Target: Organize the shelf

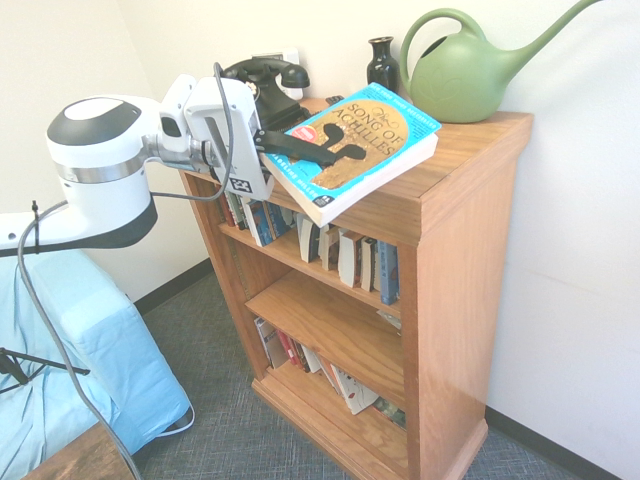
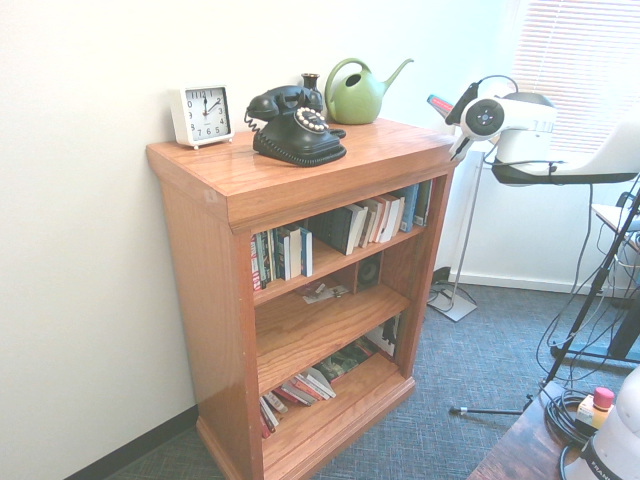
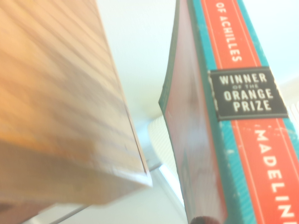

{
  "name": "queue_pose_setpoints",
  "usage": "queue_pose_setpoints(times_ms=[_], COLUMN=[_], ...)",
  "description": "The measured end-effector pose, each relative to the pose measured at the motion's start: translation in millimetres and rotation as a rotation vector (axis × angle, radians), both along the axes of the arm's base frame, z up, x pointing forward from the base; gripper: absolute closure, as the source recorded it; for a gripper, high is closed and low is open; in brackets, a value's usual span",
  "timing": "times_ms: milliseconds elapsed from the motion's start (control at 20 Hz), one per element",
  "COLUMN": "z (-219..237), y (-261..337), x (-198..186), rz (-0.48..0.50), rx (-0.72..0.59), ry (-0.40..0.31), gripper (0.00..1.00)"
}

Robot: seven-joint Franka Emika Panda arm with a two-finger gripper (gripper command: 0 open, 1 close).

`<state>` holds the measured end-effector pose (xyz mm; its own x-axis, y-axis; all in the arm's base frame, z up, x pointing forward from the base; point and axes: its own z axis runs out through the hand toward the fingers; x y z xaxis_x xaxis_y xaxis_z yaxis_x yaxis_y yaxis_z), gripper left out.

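The shelf (image 1: pixel 470 150) is a honey-brown oak bookcase with a thick overhanging top (image 2: pixel 330 175) and three tiers, the upper and bottom ones holding paperbacks (image 1: pixel 345 258). My gripper (image 1: pixel 345 155) is shut on a teal and orange paperback, "The Song of Achilles" (image 1: pixel 375 135). It holds the book tilted, just over the corner of the top. One black finger lies across the cover. In the second exterior view only a red sliver of the book (image 2: pixel 440 104) shows by the wrist. The wrist view shows the book's spine (image 3: pixel 243 116) beside the shelf's wooden edge (image 3: pixel 60 116).
On the top stand a black rotary telephone (image 1: pixel 265 85), a dark vase (image 1: pixel 382 62), a green watering can (image 1: pixel 470 65) and a white clock (image 2: pixel 202 113). Books lean or lie flat on the upper and bottom tiers (image 2: pixel 310 385). A blue-covered object (image 1: pixel 60 350) sits beside the shelf.
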<state>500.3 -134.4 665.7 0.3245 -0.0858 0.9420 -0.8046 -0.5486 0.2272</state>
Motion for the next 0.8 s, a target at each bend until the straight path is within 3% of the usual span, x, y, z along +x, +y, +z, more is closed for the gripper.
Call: queue_pose_setpoints(times_ms=[500,800], z=[-65,-120], y=[60,115], x=[-130,-145], rz=[0.081,0.169], rx=[0.326,0.478], ry=[-0.068,-0.031], gripper=[1.0,1.0])
